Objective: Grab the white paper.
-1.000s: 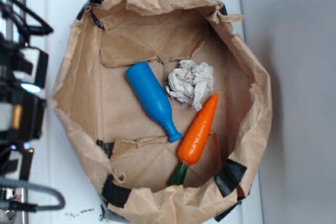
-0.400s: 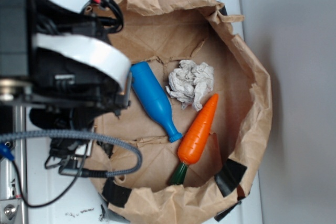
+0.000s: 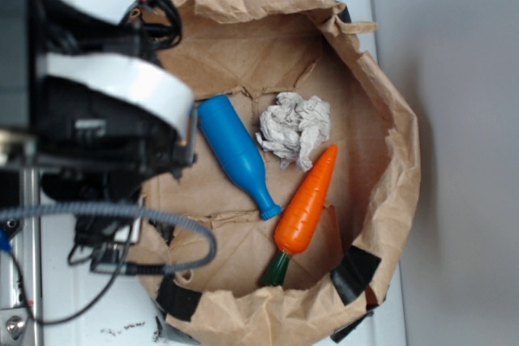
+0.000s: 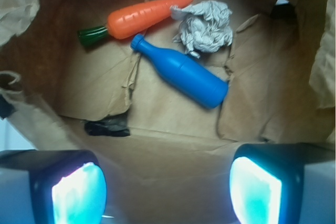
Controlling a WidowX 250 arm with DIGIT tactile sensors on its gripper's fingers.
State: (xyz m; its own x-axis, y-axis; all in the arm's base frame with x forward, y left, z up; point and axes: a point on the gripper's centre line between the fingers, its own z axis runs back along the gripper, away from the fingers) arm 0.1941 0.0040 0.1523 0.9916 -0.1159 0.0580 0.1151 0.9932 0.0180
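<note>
We see a basin lined with creased brown kraft paper [image 3: 381, 119], its folded rim held at intervals by strips of black tape [image 3: 354, 271], standing on a smooth white surface [image 3: 97, 6]. On the flat paper floor lies the crumpled off-white wad of paper [image 3: 295, 129], irregular and lumpy, with grey shadowed creases. Just to one side of it rests a glossy blue plastic bottle [image 3: 236, 154] lying on its flank, its body cylindrical and tapering to a narrow neck. An orange plastic carrot [image 3: 306, 202], ridged and conical with a dark green stem, lies on the wad's other side with its pointed tip touching the wad. The black-and-white robot arm [image 3: 105, 111], trailing cables, overhangs the basin's edge. In the wrist view we see the gripper [image 4: 168, 184] with its two dark, rounded fingers [image 4: 255, 184] spread wide apart and holding nothing; the wad [image 4: 205, 26] lies well beyond them, past the bottle [image 4: 181, 72].
</note>
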